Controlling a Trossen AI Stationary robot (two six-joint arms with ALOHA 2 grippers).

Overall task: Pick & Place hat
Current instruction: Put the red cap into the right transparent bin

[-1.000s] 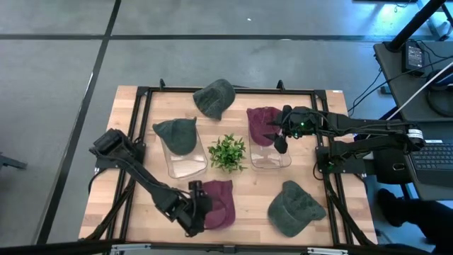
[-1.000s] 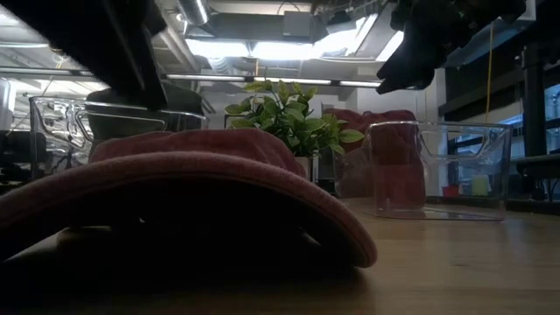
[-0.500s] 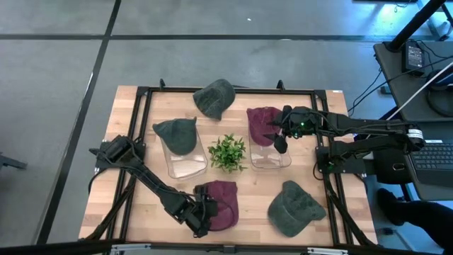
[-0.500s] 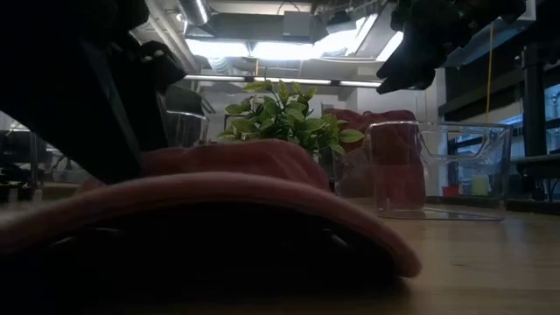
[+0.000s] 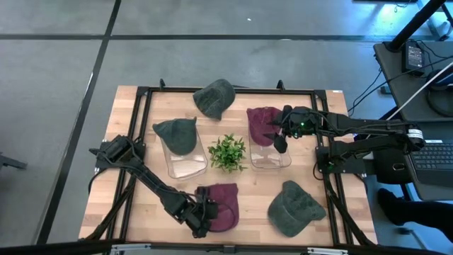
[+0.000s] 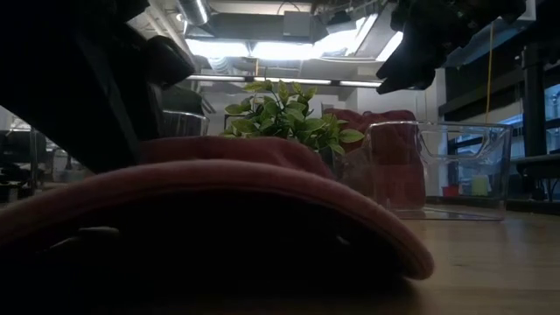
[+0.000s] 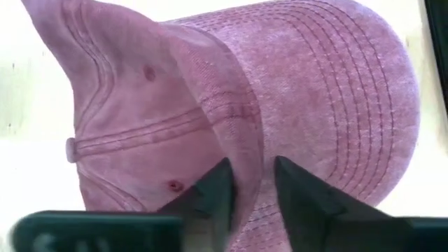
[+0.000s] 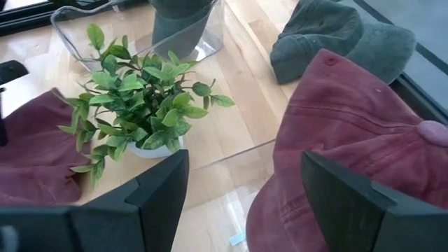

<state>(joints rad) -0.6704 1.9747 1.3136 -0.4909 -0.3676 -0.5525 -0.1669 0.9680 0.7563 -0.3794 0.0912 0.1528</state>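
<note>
Landmark: small potted plant (image 5: 227, 152) at the centre of the wooden table (image 5: 127, 127).
Hat: maroon cap (image 5: 221, 204), lying on the table just toward the front edge from the plant.
Orientation: long axis runs from the plant toward the front edge, brim end away from the plant.
Appearance: faded pink-red cotton, rows of stitching across the brim, eyelets on the crown, fabric rucked into a fold.
Left gripper (image 7: 250, 183): low at the cap, on its left side, fingers pinching that raised fold.
Right gripper (image 5: 278, 138): over the clear bin (image 5: 271, 154) right of the plant, fingers spread wide above a second red cap (image 8: 350, 147).
</note>
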